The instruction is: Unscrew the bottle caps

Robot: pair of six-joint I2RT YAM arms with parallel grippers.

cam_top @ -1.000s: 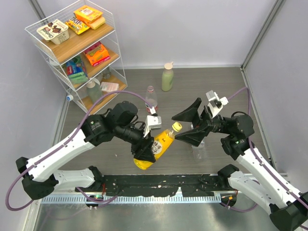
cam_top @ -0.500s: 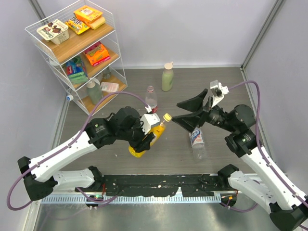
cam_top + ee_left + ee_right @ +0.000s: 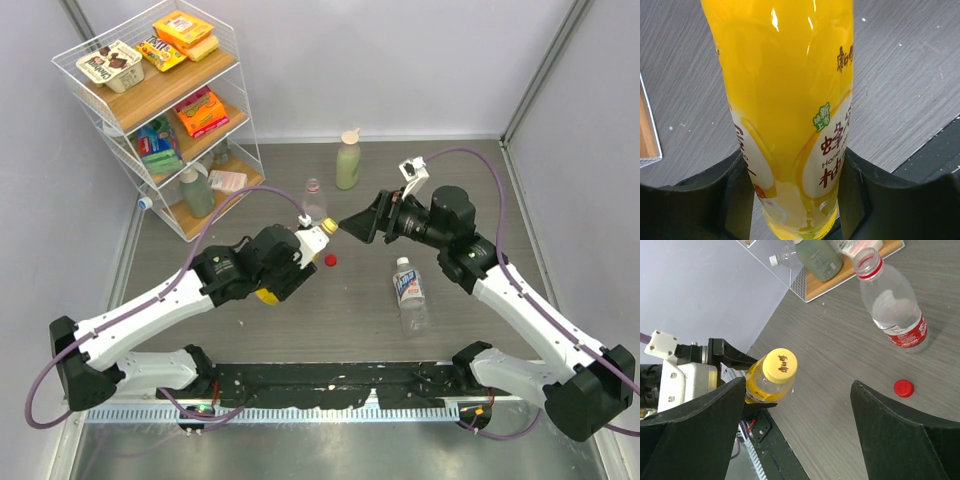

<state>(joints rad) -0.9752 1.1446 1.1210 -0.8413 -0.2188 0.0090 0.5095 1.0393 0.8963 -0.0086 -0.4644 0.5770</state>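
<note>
**Holding the juice bottle up to my open right claw**

My left claw is pinching a plastic bottle of orange-yellow juice across its lower body. One black finger presses against each side of the printed label. In the overhead view the juice bottle is tilted in the air above the table. Its neck points up and to the right, toward my other arm. A small round yellow screw cap sits on that neck.

My right claw is spread wide and grips nothing. In its wrist view the yellow cap shows between the two fingers, nearer the left one, and touches neither. From overhead the fingertips are just beside the cap.

A small round red plastic cap lies flat on the grey wood-grain table, apart from every bottle and near the raised yellow cap. Close behind it stands a clear plastic bottle with a red label. Its mouth is open and a red ring circles its neck.

A second clear plastic bottle with a blue-and-white label lies on its side under my right arm. It has a pale cap on its far end, though this is small in the view. Farther back a pale green bottle with a beige cap stands upright. A white wire shelf rack holding snack packets fills the back left corner.
</note>
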